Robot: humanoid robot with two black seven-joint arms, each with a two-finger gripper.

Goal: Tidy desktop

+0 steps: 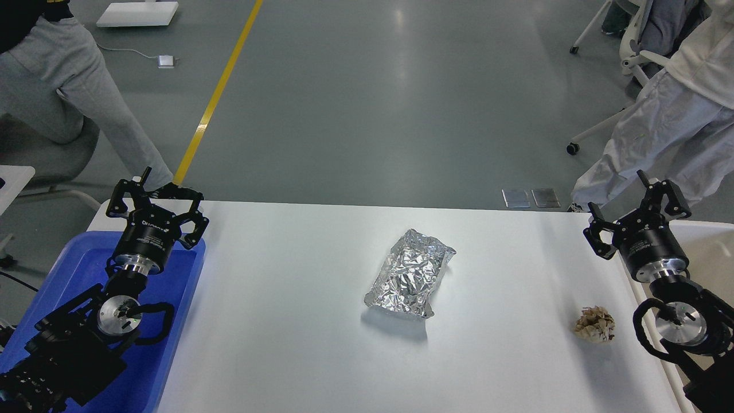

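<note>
My left arm comes in low over the blue plastic tray [69, 258] at the table's left edge, wrist angled up; the left gripper [155, 192] hangs above the tray's far end w/ fingers spread, nothing between them. My right arm rises from the bottom-right corner, and the right gripper [637, 209] sits over the right edge, fingers also apart and empty.

Count: 1 crumpled foil bag [410, 274], lying about mid-desktop [287, 321]; 1 crumpled brownish paper wad [595, 324], near the right side, just inboard of my right arm. Both rest flat on the white top, well apart from each other.

A cream-white bin [708, 252] shows partly behind the right arm, off the right edge.

Open room: wide bare stretch between tray and foil, another betw. foil and wad. Far edge runs straight; the far-left corner is rounded. Two people sit beyond, at the far left and far right.
</note>
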